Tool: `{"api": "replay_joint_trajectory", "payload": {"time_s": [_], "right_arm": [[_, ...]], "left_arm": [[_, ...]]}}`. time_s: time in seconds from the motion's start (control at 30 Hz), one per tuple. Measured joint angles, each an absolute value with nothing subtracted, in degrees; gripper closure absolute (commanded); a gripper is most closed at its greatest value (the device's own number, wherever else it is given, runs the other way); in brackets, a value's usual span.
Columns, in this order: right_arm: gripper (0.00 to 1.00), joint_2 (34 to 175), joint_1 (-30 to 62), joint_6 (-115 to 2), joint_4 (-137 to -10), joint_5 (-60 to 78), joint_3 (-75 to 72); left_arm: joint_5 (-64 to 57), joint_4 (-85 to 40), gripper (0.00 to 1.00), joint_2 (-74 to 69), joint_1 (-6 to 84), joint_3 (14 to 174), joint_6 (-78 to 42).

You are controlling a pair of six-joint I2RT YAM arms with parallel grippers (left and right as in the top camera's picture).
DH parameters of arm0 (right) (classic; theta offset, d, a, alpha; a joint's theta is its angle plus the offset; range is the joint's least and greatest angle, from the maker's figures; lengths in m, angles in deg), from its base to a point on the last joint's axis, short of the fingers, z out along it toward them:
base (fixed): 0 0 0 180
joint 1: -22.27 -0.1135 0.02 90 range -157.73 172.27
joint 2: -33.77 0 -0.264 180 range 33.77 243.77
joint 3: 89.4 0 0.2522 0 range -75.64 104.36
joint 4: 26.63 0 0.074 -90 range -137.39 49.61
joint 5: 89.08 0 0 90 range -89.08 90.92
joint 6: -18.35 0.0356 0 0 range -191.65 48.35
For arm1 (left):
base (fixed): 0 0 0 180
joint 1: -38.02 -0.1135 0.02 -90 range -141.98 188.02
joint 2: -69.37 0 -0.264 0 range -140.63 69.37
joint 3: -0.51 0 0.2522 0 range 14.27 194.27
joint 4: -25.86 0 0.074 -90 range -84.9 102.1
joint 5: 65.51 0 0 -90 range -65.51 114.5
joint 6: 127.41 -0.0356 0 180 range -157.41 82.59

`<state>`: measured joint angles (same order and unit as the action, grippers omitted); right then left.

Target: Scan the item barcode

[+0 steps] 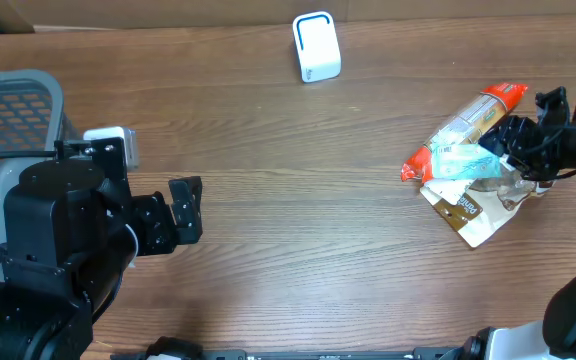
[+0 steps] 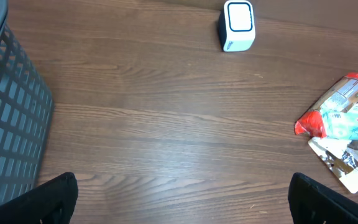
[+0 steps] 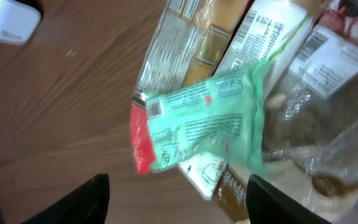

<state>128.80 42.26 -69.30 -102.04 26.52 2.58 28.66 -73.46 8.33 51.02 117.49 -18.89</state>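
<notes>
1. Spanning the scene, a brown wooden table (image 1: 298, 250), a grey mesh basket (image 1: 8, 110) at its left edge.
2. Beside it hangs the left gripper (image 1: 190, 210), jaws spread wide.
3. At right, a long clear red-ended packet (image 1: 478, 115) slants near-left to far-right.
4. Across it, lying left-to-right, a teal plastic pouch (image 1: 463, 160) under the right gripper (image 1: 516, 150), jaws spread.
5. Far-centre, a small white scanner box (image 1: 316, 47).

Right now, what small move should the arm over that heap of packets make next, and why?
Probably lower the right end effector and close it on the green packet. Its fingers stand apart above the heap, holding nothing, the green packet lies on top between them, and the white scanner sits far across the table.
</notes>
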Motion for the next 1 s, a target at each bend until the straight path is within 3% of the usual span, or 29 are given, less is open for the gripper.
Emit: {"api": "replay_joint_trajectory", "payload": {"time_s": [0.3,0.37,0.6,1.0], "right_arm": [[0.29,117.4,39.2,-72.4,-116.5,28.5,15.0],[0.0,112.0,38.0,-72.3,-118.5,29.0,16.0],[0.0,96.4,37.6,-72.9,-124.6,29.2,16.5],[0.0,88.7,37.6,-73.3,-127.6,25.5,16.5]], "left_arm": [[28.7,-73.5,0.0,8.3,51.0,117.5,-18.9],[28.7,-73.5,0.01,8.3,51.0,117.5,-18.9],[28.7,-73.5,0.0,8.3,51.0,117.5,-18.9],[28.7,-73.5,0.0,8.3,51.0,117.5,-18.9]]}}
